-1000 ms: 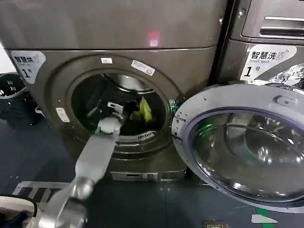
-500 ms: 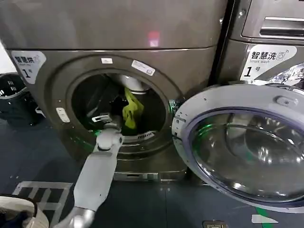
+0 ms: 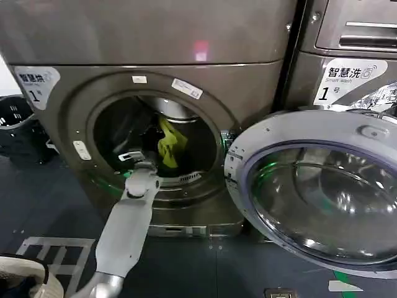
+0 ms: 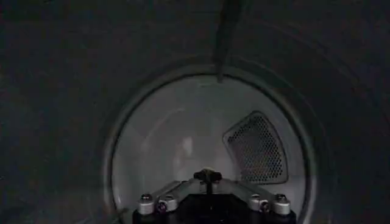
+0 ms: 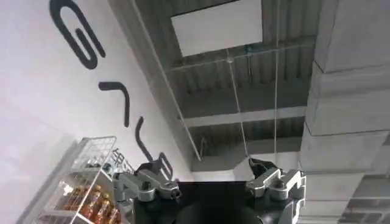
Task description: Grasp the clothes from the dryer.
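The dryer (image 3: 248, 81) stands with its round porthole open and its glass door (image 3: 322, 192) swung out to the right. My left arm reaches into the drum. The left gripper (image 3: 152, 133) is shut on the clothes (image 3: 167, 144), a small yellow-green garment that hangs down from it in the middle of the opening. In the left wrist view the left gripper (image 4: 208, 176) has its jaws closed to a point, facing the drum's pale rear wall; the garment is hidden there. The right gripper (image 5: 212, 180) points up at the ceiling, open, with nothing between its fingers.
The open door fills the space to the right of the porthole. A second machine (image 3: 347, 37) labelled "Smart wash" stands at the right. A black basket (image 3: 15, 118) sits on the floor at the left, and a cream basket (image 3: 22, 282) with dark clothes at the bottom left corner.
My left gripper has lifted the yellow-green garment off the drum floor and drawn back a little toward the opening; the garment now hangs free. The door has not moved.
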`<state>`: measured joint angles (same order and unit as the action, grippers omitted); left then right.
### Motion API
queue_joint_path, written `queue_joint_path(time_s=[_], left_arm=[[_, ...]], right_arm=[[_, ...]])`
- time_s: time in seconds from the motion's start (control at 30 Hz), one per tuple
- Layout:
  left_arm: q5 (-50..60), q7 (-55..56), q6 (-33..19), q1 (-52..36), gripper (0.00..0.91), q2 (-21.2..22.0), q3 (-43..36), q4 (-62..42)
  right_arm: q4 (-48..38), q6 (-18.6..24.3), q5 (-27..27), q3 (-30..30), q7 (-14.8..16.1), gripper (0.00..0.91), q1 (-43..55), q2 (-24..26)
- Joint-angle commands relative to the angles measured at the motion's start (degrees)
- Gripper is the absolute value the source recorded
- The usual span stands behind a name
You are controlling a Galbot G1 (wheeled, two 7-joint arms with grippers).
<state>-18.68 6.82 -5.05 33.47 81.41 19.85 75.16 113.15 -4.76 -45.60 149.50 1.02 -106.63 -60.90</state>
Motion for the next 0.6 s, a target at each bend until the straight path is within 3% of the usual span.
queue_joint_path(time_s=[0.03,0.6], left_arm=[[0.2,0.2,0.3,0.1,0.000,0.0,0.0,-0.1],[0.2,0.0,0.7,-0.2,0.000,-0.3,-0.6,-0.4]], right_arm=[[-0.2,0.2,0.0,0.0,0.0,0.907,0.0,0.2],[-0.3,-0.8,0.1,0.6,-1.1,0.907,-0.6,0.2]])
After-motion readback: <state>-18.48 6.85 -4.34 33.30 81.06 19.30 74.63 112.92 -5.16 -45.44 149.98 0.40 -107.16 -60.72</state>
